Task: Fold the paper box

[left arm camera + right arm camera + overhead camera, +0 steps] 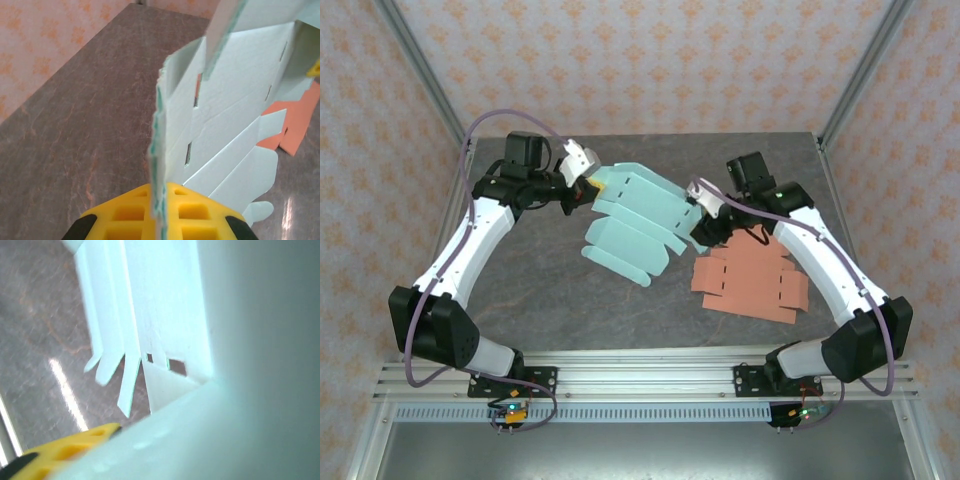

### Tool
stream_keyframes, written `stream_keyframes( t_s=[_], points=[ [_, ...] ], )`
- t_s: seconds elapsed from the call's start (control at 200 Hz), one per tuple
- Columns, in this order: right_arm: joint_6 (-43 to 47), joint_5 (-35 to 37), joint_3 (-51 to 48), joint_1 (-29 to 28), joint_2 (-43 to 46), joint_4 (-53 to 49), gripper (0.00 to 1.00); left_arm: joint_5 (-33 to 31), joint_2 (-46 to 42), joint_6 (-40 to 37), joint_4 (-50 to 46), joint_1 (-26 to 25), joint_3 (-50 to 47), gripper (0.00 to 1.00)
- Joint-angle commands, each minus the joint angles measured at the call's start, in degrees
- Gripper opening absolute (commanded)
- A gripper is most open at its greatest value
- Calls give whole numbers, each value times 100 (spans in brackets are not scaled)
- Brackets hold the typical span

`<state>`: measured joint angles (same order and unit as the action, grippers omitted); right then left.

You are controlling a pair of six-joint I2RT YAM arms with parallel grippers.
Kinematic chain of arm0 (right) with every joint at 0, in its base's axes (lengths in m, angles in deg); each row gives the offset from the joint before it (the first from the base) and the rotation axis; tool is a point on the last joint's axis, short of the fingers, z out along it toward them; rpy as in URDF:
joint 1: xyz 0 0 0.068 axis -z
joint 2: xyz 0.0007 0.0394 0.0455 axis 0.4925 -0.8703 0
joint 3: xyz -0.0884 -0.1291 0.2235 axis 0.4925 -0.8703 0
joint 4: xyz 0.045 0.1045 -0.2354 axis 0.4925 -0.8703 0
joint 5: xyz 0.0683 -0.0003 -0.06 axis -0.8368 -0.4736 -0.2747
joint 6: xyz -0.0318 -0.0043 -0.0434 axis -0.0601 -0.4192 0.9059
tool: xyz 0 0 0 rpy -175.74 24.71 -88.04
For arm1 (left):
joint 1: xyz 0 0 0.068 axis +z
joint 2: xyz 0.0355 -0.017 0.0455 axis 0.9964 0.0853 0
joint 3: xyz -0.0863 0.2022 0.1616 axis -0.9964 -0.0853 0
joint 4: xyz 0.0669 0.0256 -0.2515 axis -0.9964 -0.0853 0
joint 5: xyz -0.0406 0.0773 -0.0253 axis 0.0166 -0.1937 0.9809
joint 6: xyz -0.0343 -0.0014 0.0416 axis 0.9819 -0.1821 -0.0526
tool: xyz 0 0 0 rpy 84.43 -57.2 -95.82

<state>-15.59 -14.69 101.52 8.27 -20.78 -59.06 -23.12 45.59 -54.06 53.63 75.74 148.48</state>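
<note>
Paper box (635,215) is light blue and hangs in the air over the middle of the bench (540,300), between our two arms. It looks like one cut sheet with creases, flaps and little slots. It is bent a bit and tilted, and its round flaps hang down. No walls stand up and no tab sits in a slot, so we think nearly all the folding is left to do. Our left fingers (588,184) are pressed shut on its left edge. Our right fingers (703,212) are at its right edge, but we cannot tell if they grip it. An orange cut sheet (752,283) lies flat on the bench by the right arm.
</note>
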Motion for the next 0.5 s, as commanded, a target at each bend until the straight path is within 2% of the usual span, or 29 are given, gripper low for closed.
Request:
stream_keyframes(
  t_s=[0.0, 0.115, 0.135, 0.17, 0.235, 0.315, 0.37, 0.44, 0.496],
  points=[
    [-906, -91, -323, 173, 175, 832, 56, -602, 123, 1421, 389, 7, 314, 0],
    [-1644, 102, -719, 319, 476, 1691, 59, -720, 325, 2445, 365, 5, 563, 0],
    [-1759, 261, -809, 334, 551, 1852, 66, -738, 339, 2633, 416, 7, 557, 0],
    [-1964, 600, -983, 369, 671, 2145, 68, -811, 357, 2994, 549, -3, 512, 0],
    [-2328, 1348, -1352, 450, 895, 2759, 78, -1155, 344, 3774, 817, -8, 363, 0],
    [-2637, 1869, -1627, 538, 1047, 3236, 80, -1599, 307, 4603, 909, -13, 223, 0],
    [-2600, 1646, -1688, 551, 1256, 3375, 80, -1913, 323, 5157, 822, -10, 186, 0],
    [-2463, 761, -1658, 548, 1262, 3372, 80, -1926, 429, 5723, 675, -18, 206, 0],
    [-2688, 176, -1543, 465, 1118, 3401, 81, -1875, 563, 6190, 540, -30, 262, 0]
  ],
)
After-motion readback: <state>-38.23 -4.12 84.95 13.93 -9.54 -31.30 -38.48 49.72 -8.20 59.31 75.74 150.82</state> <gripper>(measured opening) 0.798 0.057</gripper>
